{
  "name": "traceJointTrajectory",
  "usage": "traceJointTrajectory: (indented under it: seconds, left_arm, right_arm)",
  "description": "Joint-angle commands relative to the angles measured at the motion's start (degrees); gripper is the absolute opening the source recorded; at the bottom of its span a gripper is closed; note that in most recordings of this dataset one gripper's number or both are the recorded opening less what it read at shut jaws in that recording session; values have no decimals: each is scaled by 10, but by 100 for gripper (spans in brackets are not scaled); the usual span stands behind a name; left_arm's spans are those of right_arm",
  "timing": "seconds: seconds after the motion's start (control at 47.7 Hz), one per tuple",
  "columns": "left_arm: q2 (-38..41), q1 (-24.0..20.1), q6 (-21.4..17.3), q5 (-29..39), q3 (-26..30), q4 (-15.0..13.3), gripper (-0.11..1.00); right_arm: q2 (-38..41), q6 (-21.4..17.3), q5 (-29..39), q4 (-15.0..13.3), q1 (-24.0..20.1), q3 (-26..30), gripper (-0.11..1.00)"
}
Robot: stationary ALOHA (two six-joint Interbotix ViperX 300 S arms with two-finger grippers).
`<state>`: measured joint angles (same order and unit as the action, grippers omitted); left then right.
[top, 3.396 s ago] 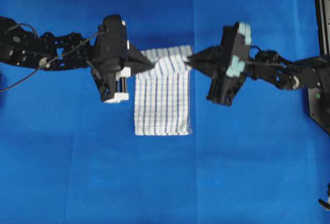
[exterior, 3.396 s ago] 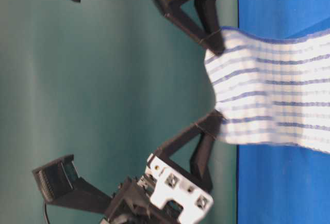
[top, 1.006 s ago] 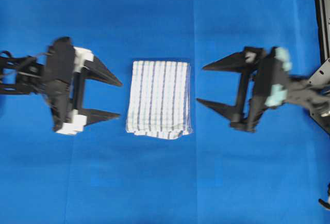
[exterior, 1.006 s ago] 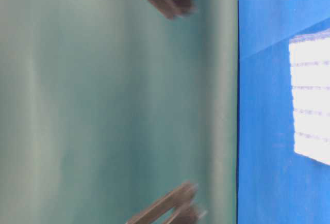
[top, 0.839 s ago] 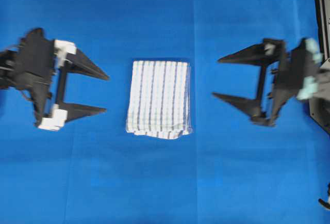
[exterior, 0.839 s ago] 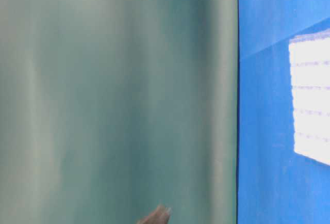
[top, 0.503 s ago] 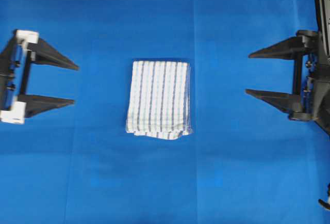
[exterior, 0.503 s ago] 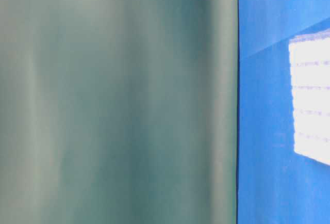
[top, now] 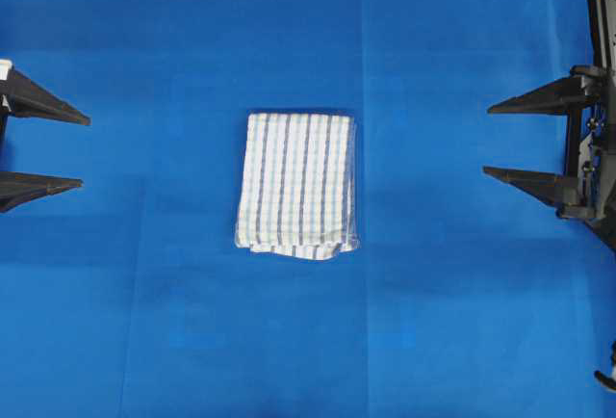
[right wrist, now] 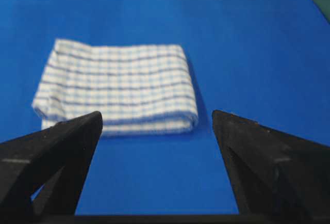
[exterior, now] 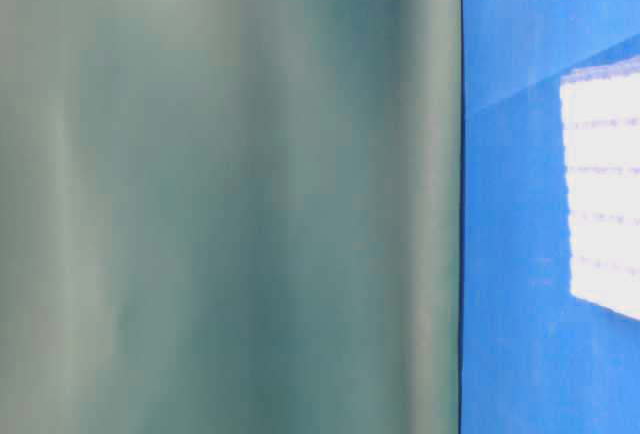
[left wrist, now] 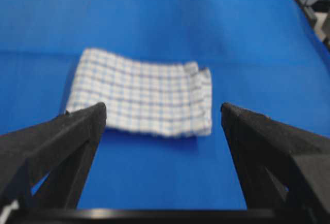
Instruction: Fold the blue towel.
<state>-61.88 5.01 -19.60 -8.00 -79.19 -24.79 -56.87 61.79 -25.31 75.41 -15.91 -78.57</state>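
Both arms have drawn back to the edges, left gripper [top: 77, 153] and right gripper [top: 489, 141] spread wide, empty; blue towel [top: 297, 185] lies folded, flat on the bench [top: 433, 322].

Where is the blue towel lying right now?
In the overhead view the blue towel lies folded near the middle of the blue table covering, midway between the open left tool and open right tool, touching neither.

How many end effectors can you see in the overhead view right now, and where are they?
2. The left end effector sits at the left edge, partly cut off; the right end effector is near the right edge. Both are open and well clear of the folded towel in the middle.
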Motion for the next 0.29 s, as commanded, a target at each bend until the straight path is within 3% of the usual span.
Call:
traceJointTrajectory:
  seconds: [0.0, 0.273]
  left_arm:
    - [-5, -2, -2, -2, -8, 0, 88]
    - [-10, -2, -2, -1, -34, 0, 87]
  right_arm:
    - [6, -4, -9, 0, -1, -2, 86]
    - [13, -32, -12, 1, -1, -24, 84]
